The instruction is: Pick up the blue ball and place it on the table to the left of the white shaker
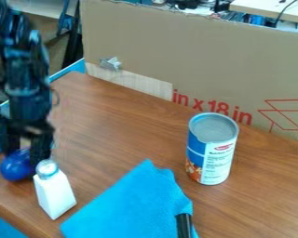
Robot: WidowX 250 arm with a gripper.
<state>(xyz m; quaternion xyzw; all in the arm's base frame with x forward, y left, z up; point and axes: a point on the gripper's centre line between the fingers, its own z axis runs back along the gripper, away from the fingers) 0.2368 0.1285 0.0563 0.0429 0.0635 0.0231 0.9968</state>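
Blue roundish thing (16, 169) right at the gripper (25, 155), lower left, can't tell if clamped; wood tabletop (120, 135) below, cardboard (201, 51) up top.

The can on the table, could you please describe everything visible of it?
The can stands upright on the brown wood-look table, apart from the blue cloth and the cardboard behind. It is cylindrical, with a grey, metallic-looking top inside a raised rim, and a blue-and-white label with red print and an orange patterned patch low down. Only the table touches it.

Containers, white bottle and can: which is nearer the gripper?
White bottle, tapered, close beside the gripper; the can stands well away, past the blue cloth, nearer the cardboard.
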